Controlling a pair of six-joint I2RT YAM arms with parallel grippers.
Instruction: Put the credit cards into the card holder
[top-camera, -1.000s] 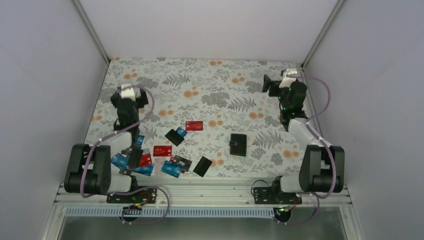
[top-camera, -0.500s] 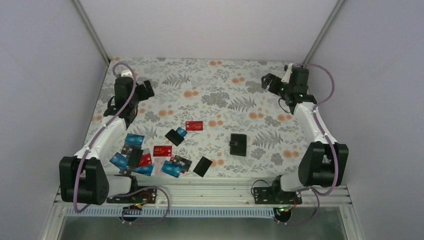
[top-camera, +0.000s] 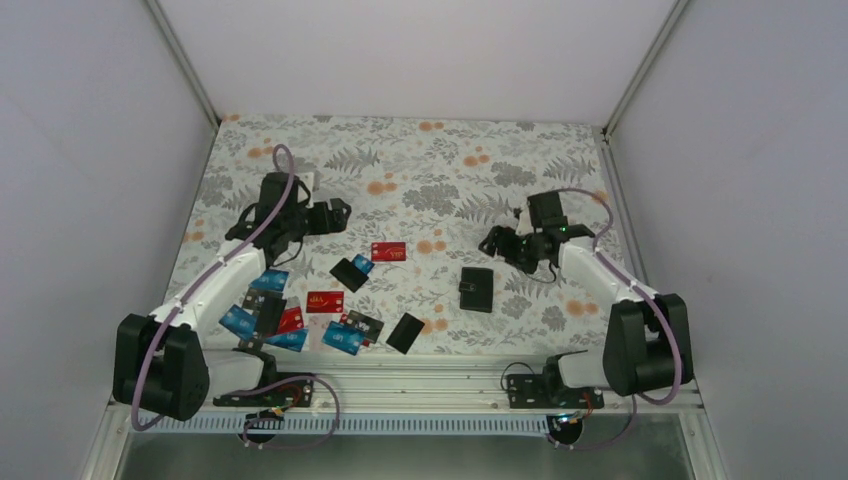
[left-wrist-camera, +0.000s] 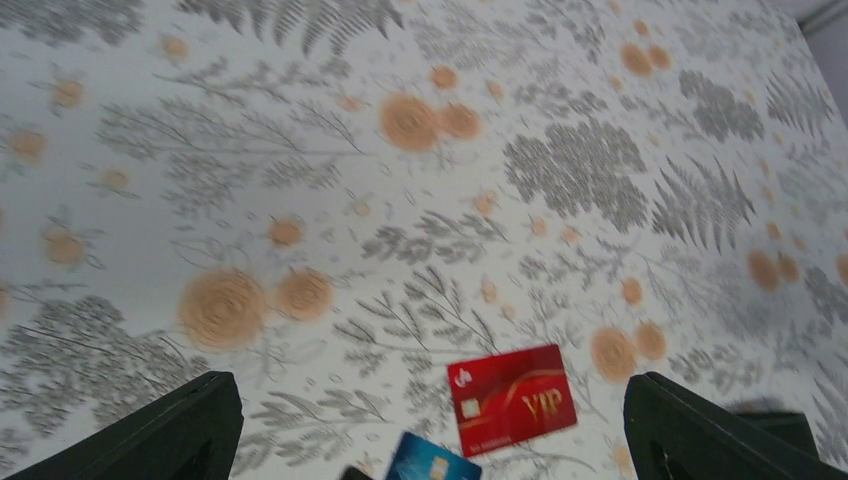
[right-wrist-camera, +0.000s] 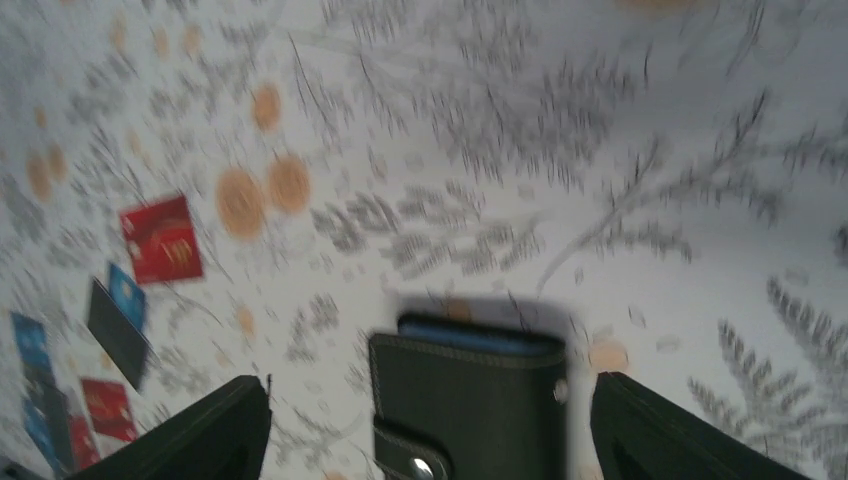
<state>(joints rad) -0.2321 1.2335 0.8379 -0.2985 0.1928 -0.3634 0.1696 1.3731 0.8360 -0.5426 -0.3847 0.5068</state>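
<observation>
Along the near edge of the bench (top-camera: 440, 150), toward the left, most of the credit cards (top-camera: 342, 338) lie loosely scattered, blue, red and black, some overlapping. One black card (top-camera: 405, 332) lies at the right end of that scatter, apart from the rest. A little farther in and to the right, the card holder (top-camera: 476, 289) lies flat on the floral cloth, well apart from the cards. In the right wrist view, which is blurred, it is folded shut with its snap strap across the front and a strip of blue showing along its far edge. Farther in again, a red card (top-camera: 388, 251) printed "VIP" lies by itself, with a black and a blue card just nearer and to its left.

The left pincer (top-camera: 335, 213) hovers beyond those cards, its fingers (left-wrist-camera: 180, 430) spread wide with nothing between them. The right pincer (top-camera: 492, 241) hangs just beyond the card holder, its fingers (right-wrist-camera: 200, 430) also wide apart and gripping nothing; the holder shows between them, lower down on the bench.
</observation>
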